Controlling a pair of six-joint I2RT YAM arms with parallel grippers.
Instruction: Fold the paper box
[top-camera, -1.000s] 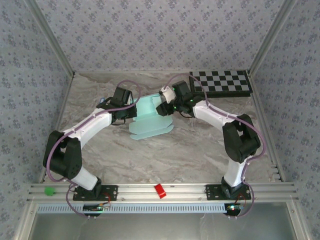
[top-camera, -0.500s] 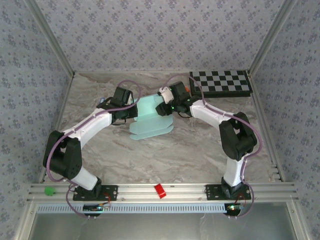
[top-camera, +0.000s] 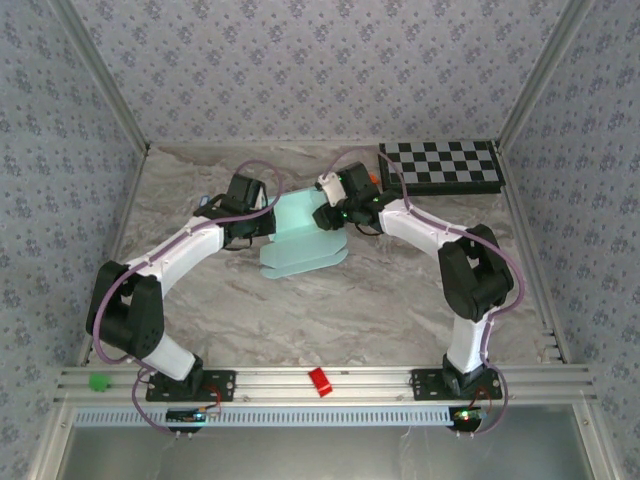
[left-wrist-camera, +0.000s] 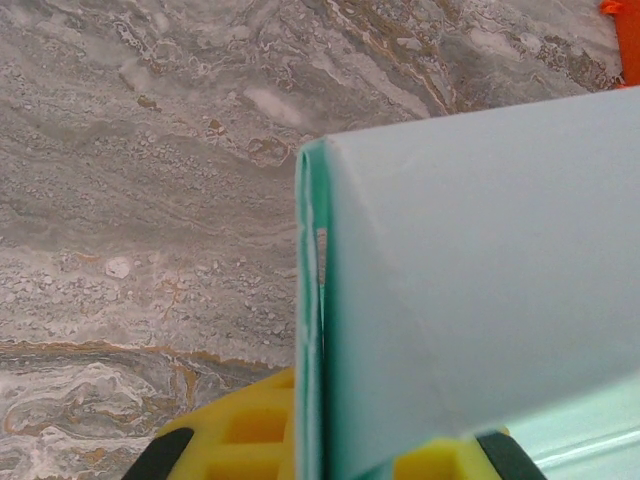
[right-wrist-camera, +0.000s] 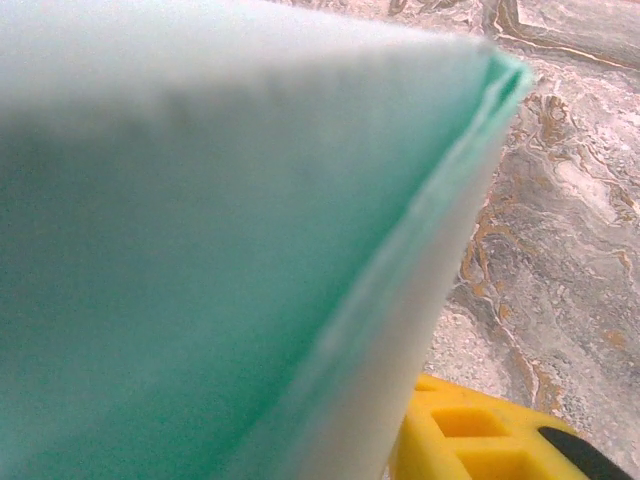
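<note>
One change we saw: right end effector (top-camera: 327, 216) crept in from 3 o'clock, grip unclear; left end effector (top-camera: 264, 227) clenched the paper box (top-camera: 298, 240).

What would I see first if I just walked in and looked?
The pale aqua paper box sits in the middle of the table, with the left arm and the right arm bent in to meet it from either side. The left arm's yellow fingers pinch its folded edge. A black-and-white checkered board lies at the far right corner.

Matt, smooth thin card: paper box (top-camera: 300, 240); marbled stone-look surface: table (top-camera: 350, 310).
</note>
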